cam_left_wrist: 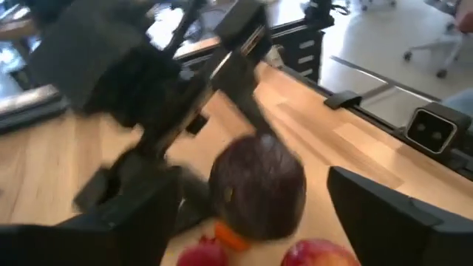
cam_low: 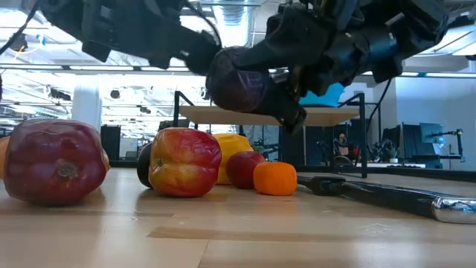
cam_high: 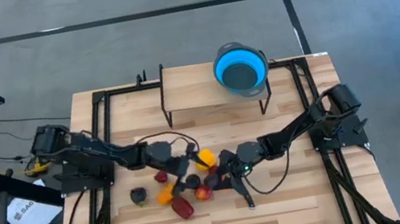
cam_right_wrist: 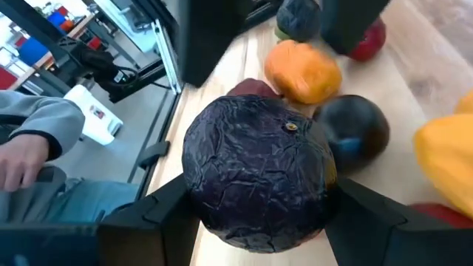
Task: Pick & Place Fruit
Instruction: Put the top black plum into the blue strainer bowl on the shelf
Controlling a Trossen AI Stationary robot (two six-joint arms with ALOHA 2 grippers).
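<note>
A dark purple fruit (cam_right_wrist: 255,166) hangs above the table (cam_low: 238,78) with my right gripper (cam_right_wrist: 259,214) shut on it near the table's middle (cam_high: 224,166). My left gripper (cam_left_wrist: 259,222) comes in from the table's left (cam_high: 187,171) and is open, one finger on either side of that same fruit (cam_left_wrist: 259,188), apart from it. Below lie other fruit: a dark red one (cam_low: 52,160), a red-yellow one (cam_low: 184,160), a yellow one (cam_low: 234,149), a small red one (cam_low: 244,170) and an orange one (cam_low: 275,179). My right gripper pinches the dark purple fruit between its two fingers (cam_right_wrist: 159,210), on two opposite sides (cam_right_wrist: 198,185) of its round body. The fingers reach in from the table's right, slanting slightly down. The fruit is lifted clear of the table and of the other fruit.
A black-handled knife (cam_low: 387,195) lies on the wood right of the fruit pile (cam_high: 242,194). The blue bowl (cam_high: 240,69) stands at the right end of a raised wooden shelf (cam_high: 195,84) at the table's far side. A person's hand (cam_right_wrist: 22,159) shows beyond the table's edge.
</note>
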